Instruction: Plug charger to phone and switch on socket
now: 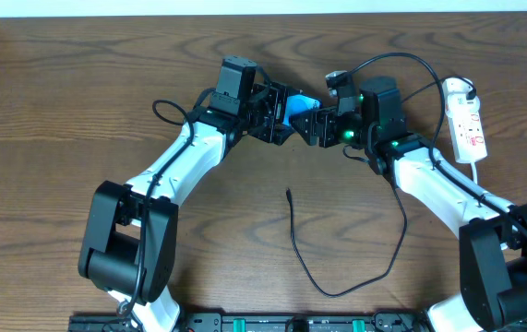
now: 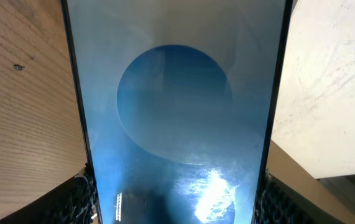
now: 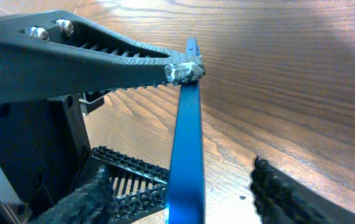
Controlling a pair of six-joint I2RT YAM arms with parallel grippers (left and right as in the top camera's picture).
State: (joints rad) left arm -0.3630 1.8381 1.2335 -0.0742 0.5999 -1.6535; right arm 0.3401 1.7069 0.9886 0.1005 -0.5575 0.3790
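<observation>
Wooden table (image 1: 60, 92) first, everything's on it. The charger (image 1: 293, 231) cable lies slack, well on the robot's side of the phone (image 1: 298, 104). It's floppy and light, and it loops close by the right arm, so it could snag. The socket (image 1: 471, 129) is well to the right of the phone, with that arm in between. The phone is slim, glassy and probably slippery, so edges are the safe hold. Left gripper (image 2: 174, 202) pinches its long edges. Right gripper (image 3: 180, 193) straddles its faces, jaws apart, not touching. I'd grab the cable just behind the stiff connector tip (image 1: 288, 192), which points at the phone.
</observation>
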